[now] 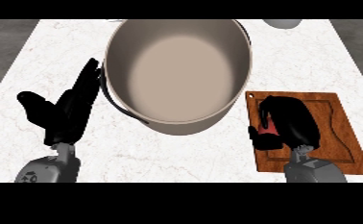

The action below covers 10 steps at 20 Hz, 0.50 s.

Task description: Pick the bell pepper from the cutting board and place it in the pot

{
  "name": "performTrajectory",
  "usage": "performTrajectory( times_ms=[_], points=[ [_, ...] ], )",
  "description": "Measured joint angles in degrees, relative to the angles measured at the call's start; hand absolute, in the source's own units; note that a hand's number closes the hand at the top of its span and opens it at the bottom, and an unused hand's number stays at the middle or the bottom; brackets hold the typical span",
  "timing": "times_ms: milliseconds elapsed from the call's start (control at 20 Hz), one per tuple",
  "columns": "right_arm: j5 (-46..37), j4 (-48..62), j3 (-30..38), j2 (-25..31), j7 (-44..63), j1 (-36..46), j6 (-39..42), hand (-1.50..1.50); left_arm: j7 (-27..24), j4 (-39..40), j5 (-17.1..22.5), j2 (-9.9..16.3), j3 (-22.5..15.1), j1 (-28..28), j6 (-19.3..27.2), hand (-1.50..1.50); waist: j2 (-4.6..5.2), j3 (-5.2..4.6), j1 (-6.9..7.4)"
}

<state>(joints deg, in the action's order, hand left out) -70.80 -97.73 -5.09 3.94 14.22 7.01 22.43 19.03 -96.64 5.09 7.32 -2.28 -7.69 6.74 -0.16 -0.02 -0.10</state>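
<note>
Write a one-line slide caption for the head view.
Right hand curls round the red bell pepper on the cutting board; beside it, the pot; left hand open.

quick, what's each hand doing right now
Left hand: open, fingers straight, resting beside the pot, holding nothing.
Right hand: shut on the red pepper, over the cutting board.

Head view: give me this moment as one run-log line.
right hand: curled on bell pepper, over cutting board | left hand: open, resting left of pot | pot: empty
</note>
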Motion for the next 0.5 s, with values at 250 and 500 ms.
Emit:
performTrajectory(
  times_ms=[250, 500],
  points=[
    [1.9, -9.5, 0.3, -1.7, 3.4, 2.3, 1.9, 1.5, -0.6, 0.3, 0.2, 0.1, 0.2, 0.5, -1.0, 0.0, 0.0, 0.0, -0.1],
    [4.9, -22.0, -0.2, -3.1, 7.3, 7.3, 8.6, 1.5, -0.3, 0.0, -0.4, -0.5, 0.0, 0.6, -0.4, 0.0, -0.1, -0.01, -0.2]
  ],
)
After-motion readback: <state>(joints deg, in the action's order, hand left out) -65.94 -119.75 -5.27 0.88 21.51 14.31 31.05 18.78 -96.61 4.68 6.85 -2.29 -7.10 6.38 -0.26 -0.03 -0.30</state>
